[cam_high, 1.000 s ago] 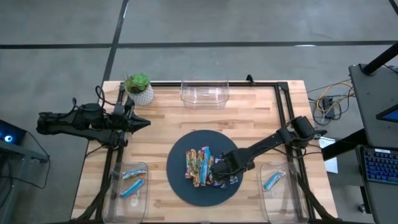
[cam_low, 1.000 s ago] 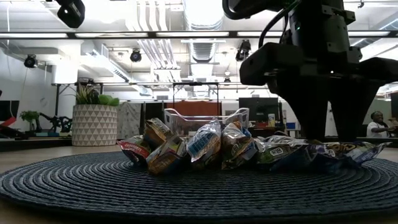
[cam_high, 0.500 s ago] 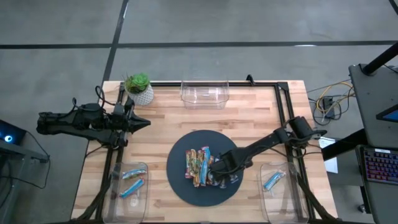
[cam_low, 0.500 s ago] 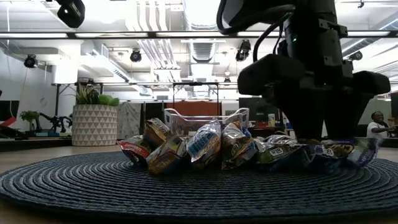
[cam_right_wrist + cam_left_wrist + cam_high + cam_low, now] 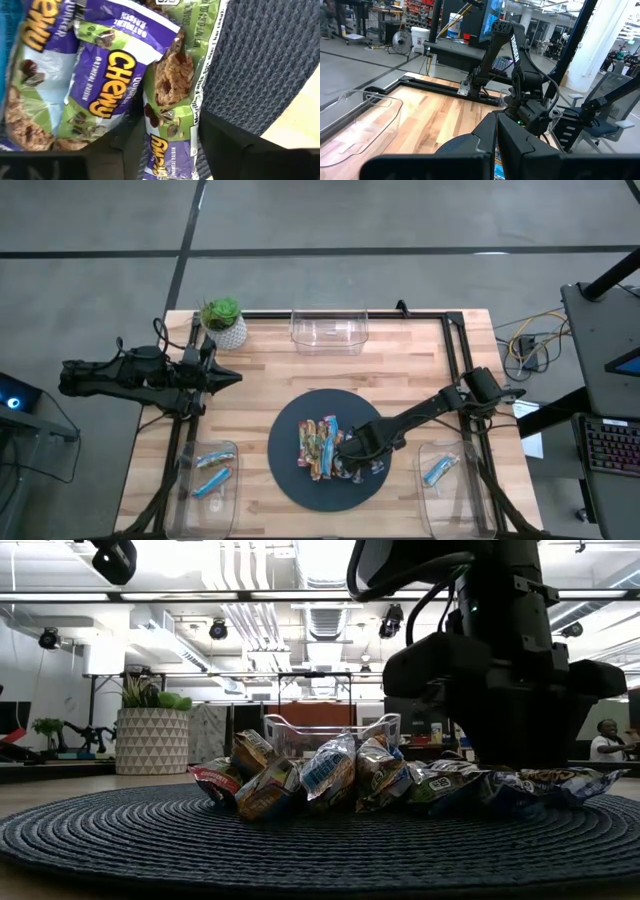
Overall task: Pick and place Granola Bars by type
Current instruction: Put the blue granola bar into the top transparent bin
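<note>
The right gripper [image 5: 352, 457] is down on the dark round woven mat [image 5: 288, 468], at the right side of the pile of shiny wrapped granola bars [image 5: 318, 446]. In the right wrist view its 2 dark fingers [image 5: 227, 150] are spread to either side of a green-and-purple wrapped granola bar [image 5: 172, 107], which lies flat on the mat, with more purple-and-green bars [image 5: 102, 90] just beside it; whether the fingers press the wrapper cannot be told.

The mat sits on the pale wooden tabletop [image 5: 400, 370]. A clear plastic bin at the front left [image 5: 208, 475] holds 2 blue bars [image 5: 212, 472], and a clear bin at the front right [image 5: 443, 472] holds 1 blue bar [image 5: 435, 471].

Farther back, the left gripper [image 5: 232, 378] waits at the left edge of the tabletop, its fingers pressed together. Near it stands a small potted green plant [image 5: 222, 321], and an empty-looking clear bin [image 5: 328, 330] sits at the far edge.
</note>
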`<state>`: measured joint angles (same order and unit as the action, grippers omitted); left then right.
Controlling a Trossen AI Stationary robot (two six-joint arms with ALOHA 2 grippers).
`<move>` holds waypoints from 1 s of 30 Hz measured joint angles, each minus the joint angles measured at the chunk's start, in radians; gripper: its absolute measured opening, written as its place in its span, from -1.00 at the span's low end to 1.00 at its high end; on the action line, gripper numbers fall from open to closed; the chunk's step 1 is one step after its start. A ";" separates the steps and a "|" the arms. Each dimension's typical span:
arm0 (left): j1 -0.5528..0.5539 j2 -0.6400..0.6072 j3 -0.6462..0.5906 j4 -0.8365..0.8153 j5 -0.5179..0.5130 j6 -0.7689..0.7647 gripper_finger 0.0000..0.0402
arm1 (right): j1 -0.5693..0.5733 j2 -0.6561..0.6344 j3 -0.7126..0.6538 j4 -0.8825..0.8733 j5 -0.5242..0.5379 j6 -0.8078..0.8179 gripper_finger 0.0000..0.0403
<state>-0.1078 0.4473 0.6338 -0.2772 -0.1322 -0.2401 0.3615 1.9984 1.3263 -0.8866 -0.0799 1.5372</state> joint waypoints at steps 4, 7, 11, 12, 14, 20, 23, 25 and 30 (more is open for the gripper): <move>0.000 0.000 0.000 0.000 0.000 0.002 -1.00 | 0.000 0.000 -0.002 -0.004 0.000 0.000 -0.34; 0.000 0.000 0.000 0.000 0.000 0.002 -1.00 | 0.000 0.000 -0.003 -0.005 0.000 0.000 -0.46; 0.000 0.000 0.000 0.000 0.000 0.002 -1.00 | 0.000 0.000 -0.003 -0.004 0.000 0.000 -0.60; 0.000 0.000 0.000 0.000 0.000 0.002 -1.00 | 0.000 0.000 -0.003 -0.003 0.000 0.000 -0.63; 0.000 0.000 0.000 0.000 0.000 0.002 -1.00 | 0.000 0.000 -0.003 -0.003 0.000 0.000 -0.67; 0.000 0.000 0.000 0.000 0.000 0.001 -1.00 | 0.000 0.001 0.004 -0.016 0.001 0.003 -0.71; 0.000 0.000 0.000 0.000 0.000 0.001 -1.00 | 0.000 -0.001 0.017 -0.050 0.004 -0.001 -0.71; 0.000 0.000 0.000 0.000 0.000 0.001 -1.00 | 0.000 -0.010 0.023 -0.068 0.005 -0.002 -0.72; 0.000 0.000 0.000 0.007 0.000 0.001 -1.00 | 0.000 -0.060 0.039 -0.100 0.032 0.006 -0.74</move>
<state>-0.1078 0.4469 0.6334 -0.2704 -0.1322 -0.2393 0.3614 1.9386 1.3651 -0.9862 -0.0482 1.5435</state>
